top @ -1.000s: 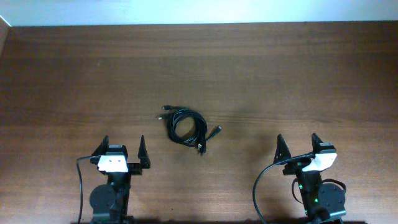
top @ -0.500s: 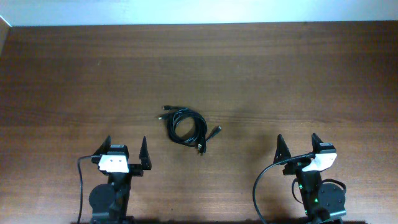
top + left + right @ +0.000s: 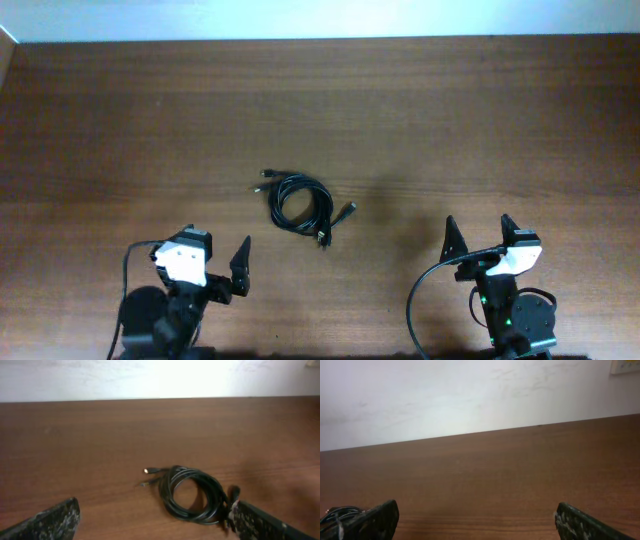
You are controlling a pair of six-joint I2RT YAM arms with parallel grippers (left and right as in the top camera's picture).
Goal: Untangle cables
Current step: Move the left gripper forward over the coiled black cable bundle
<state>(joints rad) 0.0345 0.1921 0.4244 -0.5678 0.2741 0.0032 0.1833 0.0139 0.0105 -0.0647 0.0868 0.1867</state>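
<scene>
The cables [image 3: 300, 205] lie coiled on the table [image 3: 450, 120], just left of centre in the overhead view. Left gripper [image 3: 155, 510] and right gripper [image 3: 478, 225], at the lower edge: fingers spread apart, gripping nothing.

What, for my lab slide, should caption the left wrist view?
Coiled black cables lie on the wooden table just ahead of the open left gripper.
</scene>
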